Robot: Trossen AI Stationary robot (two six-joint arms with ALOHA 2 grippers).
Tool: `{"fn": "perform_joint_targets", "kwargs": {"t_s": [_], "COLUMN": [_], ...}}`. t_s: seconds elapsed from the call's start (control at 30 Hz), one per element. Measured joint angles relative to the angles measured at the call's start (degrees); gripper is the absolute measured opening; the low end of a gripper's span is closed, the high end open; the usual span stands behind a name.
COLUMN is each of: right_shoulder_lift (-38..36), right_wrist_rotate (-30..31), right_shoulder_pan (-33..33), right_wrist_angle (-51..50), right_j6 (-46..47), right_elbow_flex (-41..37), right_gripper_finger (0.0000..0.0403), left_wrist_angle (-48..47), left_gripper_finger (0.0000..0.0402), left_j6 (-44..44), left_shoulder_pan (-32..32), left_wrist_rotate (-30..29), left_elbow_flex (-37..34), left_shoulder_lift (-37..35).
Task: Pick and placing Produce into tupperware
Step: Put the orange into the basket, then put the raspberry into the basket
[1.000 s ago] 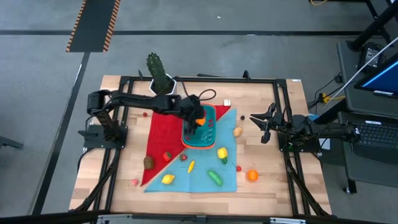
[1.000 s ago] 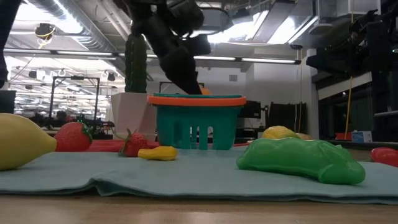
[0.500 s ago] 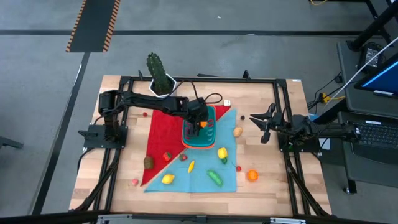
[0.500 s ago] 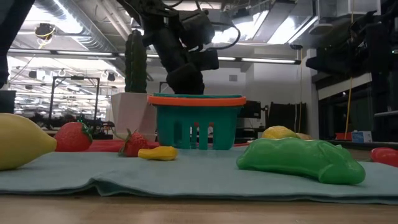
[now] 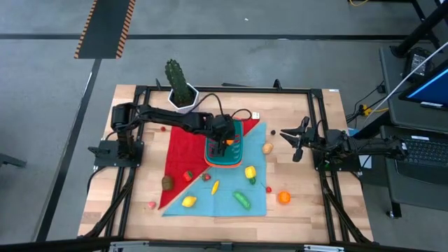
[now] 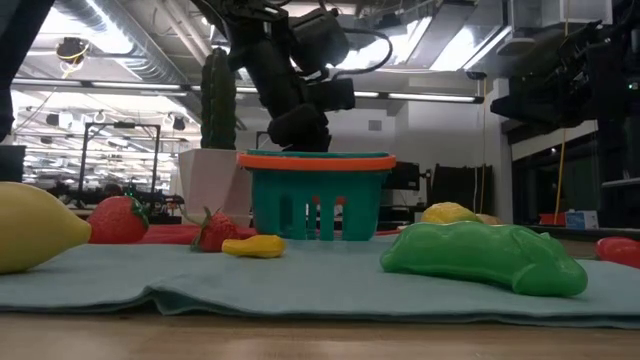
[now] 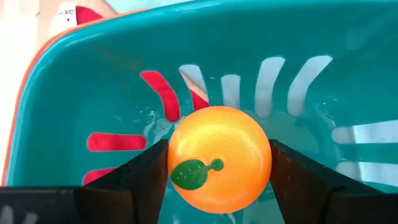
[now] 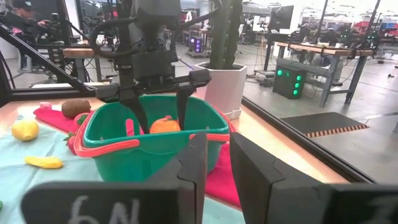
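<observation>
Left claw (image 7: 217, 171) clamped on orange (image 7: 219, 159) inside tupperware (image 7: 74, 93), plain in both wrist views.

From my end I've got a wooden table (image 5: 301, 115) with a red cloth (image 5: 183, 150) and a light blue cloth (image 5: 227, 196) laid on it (they meet edge to edge). Back corner has a cactus (image 5: 175, 77) in a white pot (image 5: 183, 99).

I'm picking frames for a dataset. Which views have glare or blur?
Left wrist view: sharp, with glossy highlights on the orange and the tupperware floor. Low view: bright ceiling lights backlight the left gripper, leaving it dark; the near lemon looks soft. Right wrist view: its own right gripper is blurred.
</observation>
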Motion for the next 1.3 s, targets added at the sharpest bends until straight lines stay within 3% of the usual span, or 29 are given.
{"fn": "perform_joint_targets", "kwargs": {"t_s": [0.67,0.8,1.1,1.3], "right_shoulder_lift": [0.0,-0.02,-0.02,-0.02], "right_wrist_rotate": [0.0,0.0,0.0,0.0], "right_shoulder_pan": [0.0,0.02,0.01,0.02], "right_wrist_angle": [0.0,0.01,0.01,0.01], "right_j6": [0.16,0.17,0.12,0.07], "right_elbow_flex": [0.0,0.0,0.0,0.0], "right_gripper_finger": [0.0073,0.0073,0.0073,0.0073], "left_wrist_angle": [1.55,1.18,1.22,1.2], "left_gripper_finger": [0.0234,0.0234,0.0268,0.0269], "left_j6": [0.06,0.37,0.46,0.5], "left_shoulder_pan": [-0.3,-0.35,-0.37,-0.37], "left_wrist_rotate": [-1.43,-4.74,-5.19,-5.21], "left_elbow_flex": [-0.02,-0.02,-0.02,-0.02], "left_shoulder_lift": [3.27,3.37,3.37,3.08]}}
